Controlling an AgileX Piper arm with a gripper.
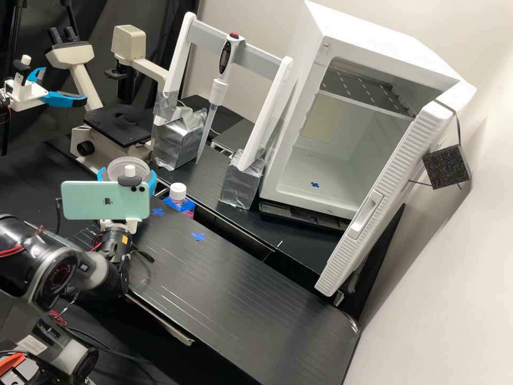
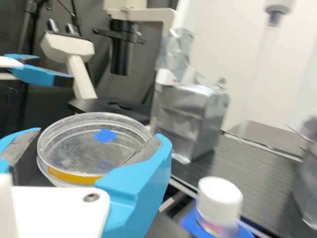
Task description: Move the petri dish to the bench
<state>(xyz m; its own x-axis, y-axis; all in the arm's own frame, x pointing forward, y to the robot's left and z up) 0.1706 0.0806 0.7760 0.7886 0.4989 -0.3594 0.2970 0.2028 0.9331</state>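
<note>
While the end effector grips the petri dish by its sides near the white-capped bottle, the step likely wants a slow, level descent — clear of that bottle — until the base sits flat on the surface, then gentle release.

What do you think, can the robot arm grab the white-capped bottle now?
Probably not: its gripper is full, holding the petri dish, though the white-capped bottle stands close by.

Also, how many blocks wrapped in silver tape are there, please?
2. One silver-taped block stands at the foot of the white frame, beside the microscope. The second block is at its other foot, nearer the open white cabinet.
</note>
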